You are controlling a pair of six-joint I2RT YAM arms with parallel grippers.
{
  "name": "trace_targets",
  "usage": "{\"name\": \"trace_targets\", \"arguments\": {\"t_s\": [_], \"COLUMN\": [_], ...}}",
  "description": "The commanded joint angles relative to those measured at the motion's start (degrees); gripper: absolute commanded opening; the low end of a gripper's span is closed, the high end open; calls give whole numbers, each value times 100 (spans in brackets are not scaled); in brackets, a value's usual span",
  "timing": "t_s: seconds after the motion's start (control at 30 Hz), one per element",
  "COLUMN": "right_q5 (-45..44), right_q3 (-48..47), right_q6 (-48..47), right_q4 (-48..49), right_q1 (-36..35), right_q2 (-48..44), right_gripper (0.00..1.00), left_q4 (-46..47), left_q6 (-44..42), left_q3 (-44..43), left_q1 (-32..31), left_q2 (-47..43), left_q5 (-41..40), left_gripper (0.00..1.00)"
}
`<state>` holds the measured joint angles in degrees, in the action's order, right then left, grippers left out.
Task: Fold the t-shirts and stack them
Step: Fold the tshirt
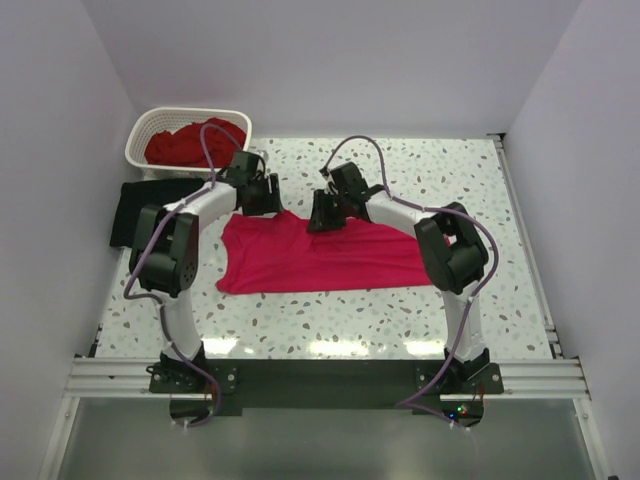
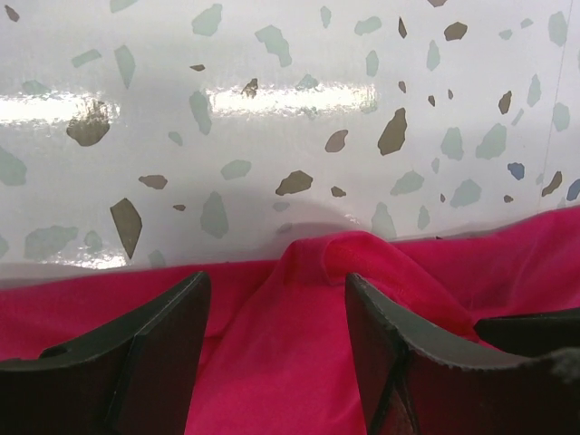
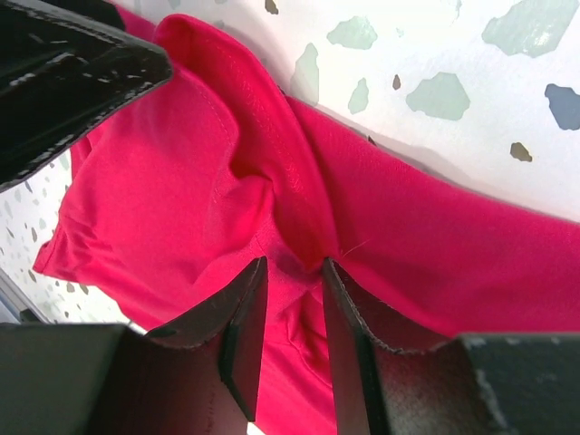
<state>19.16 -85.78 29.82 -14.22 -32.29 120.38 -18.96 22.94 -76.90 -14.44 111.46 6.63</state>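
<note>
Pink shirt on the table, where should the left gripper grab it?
The raised fold at the far edge of the pink shirt, from above: it stands up between the fingers of the open left gripper, while the rest lies flat.

bright, even overhead light, colours clean. glossy surface [image 2: 272, 154] throws long white glare streaks just beyond the left gripper [image 2: 276, 290]; soft shadow where the pink-red t-shirt [image 2: 272, 362] humps btwn its fingers. right gripper [image 3: 294, 267] fingers v. dark, edges soft w/ close-range blur. top view sharp, more glare much nearer the robot than both grippers.
</note>
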Motion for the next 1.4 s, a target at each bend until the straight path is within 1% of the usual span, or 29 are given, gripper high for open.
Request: {"name": "trace_targets", "arguments": {"t_s": [0.0,0.1,0.23,0.4,0.43,0.47,0.6,0.8,0.9,0.93,0.97,1.03,1.07,1.1,1.13,1.17,1.2,1.23,1.3,1.33,1.37], "right_q5": [106,-78,-175,-44,-26,-44,-281,-176,-123,-97,-70,-35,0,9,0,9,9,0,-8,-9,-17], "right_q3": [26,9,26,70,70,70,79,123,140,149,175,193,202,210,211,219,228,237,272,289,333], "right_q6": [85,68,67,76,76,85,85,94,120,129,129,111,103,85,41,15,-3,-38,-64,-73,-108], "right_q4": [235,122,68,217,235,218,112,217,279,305,332,376,402,411,402,411,402,402,411,420,446], "right_q1": [13,13,13,13,13,13,21,39,39,39,48,39,39,30,39,48,48,48,48,48,56], "right_q2": [30,47,74,117,126,144,109,152,205,205,214,179,162,153,118,100,74,30,-23,-49,-102], "right_gripper": [34,34,35,35,35,35,35,36,35,35,32,28,21,18,15,9,6,3,0,0,0], "left_q4": [138,156,156,112,112,103,7,-11,-55,-55,-55,-46,-46,-46,-64,-81,-108,-134,-160,-213,-239], "left_q6": [26,79,97,106,106,88,53,35,35,27,18,-9,-17,-18,-44,-61,-70,-88,-114,-140,-149], "left_q3": [-281,-334,-387,-510,-553,-580,-738,-835,-870,-870,-870,-888,-896,-905,-931,-967,-984,-1011,-1054,-1098,-1125], "left_q1": [-42,-42,-50,-68,-77,-86,-129,-182,-191,-191,-191,-200,-200,-200,-209,-200,-200,-200,-200,-200,-191], "left_q2": [77,113,183,323,341,394,517,613,649,658,658,640,649,658,666,667,684,693,693,693,693], "left_q5": [154,145,119,110,119,93,75,49,40,31,22,-4,-22,-30,-39,-48,-57,-66,-92,-127,-171], "left_gripper": [66,65,63,54,51,50,50,50,48,45,43,35,33,30,21,18,15,8,3,0,0]}}
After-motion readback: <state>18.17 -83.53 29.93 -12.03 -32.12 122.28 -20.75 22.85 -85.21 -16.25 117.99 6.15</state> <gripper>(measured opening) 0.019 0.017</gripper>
